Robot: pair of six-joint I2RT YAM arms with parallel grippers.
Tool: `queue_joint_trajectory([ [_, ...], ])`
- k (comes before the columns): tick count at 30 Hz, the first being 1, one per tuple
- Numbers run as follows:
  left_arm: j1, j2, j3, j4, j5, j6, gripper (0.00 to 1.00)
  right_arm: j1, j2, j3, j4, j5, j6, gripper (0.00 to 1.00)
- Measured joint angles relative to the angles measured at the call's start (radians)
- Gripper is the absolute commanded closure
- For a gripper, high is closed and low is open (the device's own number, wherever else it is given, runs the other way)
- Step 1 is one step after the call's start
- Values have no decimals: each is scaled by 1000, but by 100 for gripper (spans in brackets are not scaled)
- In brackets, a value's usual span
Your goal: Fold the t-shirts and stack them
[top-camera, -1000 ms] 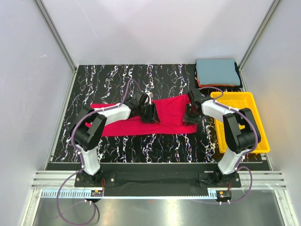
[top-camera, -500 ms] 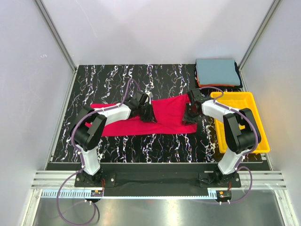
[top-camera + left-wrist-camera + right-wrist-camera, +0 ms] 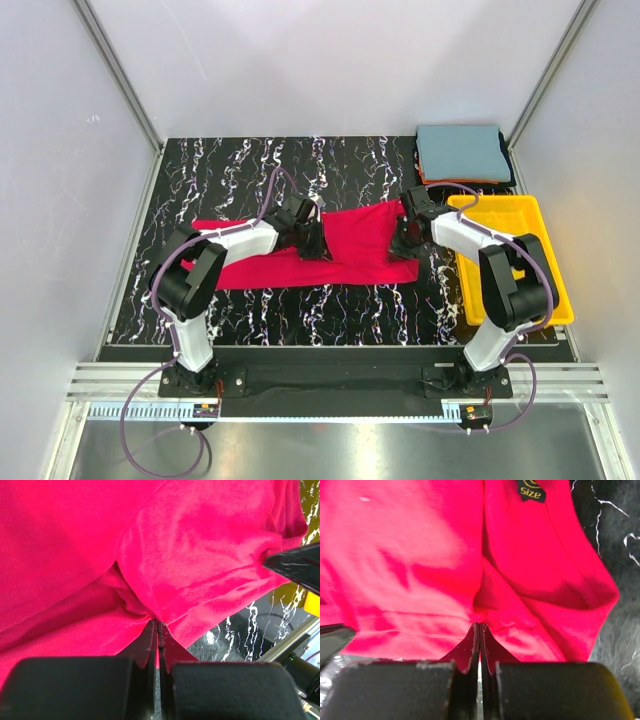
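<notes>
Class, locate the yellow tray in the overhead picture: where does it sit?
In the overhead view the yellow tray lies at the table's right edge, right of the red shirt, with the folded shirts just beyond it in the far corner.

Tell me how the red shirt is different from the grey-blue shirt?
The red shirt is bright red; the grey-blue shirt is dull grey-blue. The red shirt lies spread out in the middle, only partly folded; the grey-blue shirt is folded into a neat square in the far right corner. The left gripper and right gripper pinch the red shirt; no gripper touches the grey-blue shirt. Both are soft cloth.
</notes>
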Motion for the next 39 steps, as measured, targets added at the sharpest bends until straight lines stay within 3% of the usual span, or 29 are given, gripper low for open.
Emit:
queue_joint_trajectory([
  [19, 0, -63, 16, -97, -51, -10, 100, 14, -250, -150, 16, 3, 178, 100],
  [39, 0, -92, 6, -114, -78, -6, 100, 201, -336, -225, 54, 181, 310, 100],
])
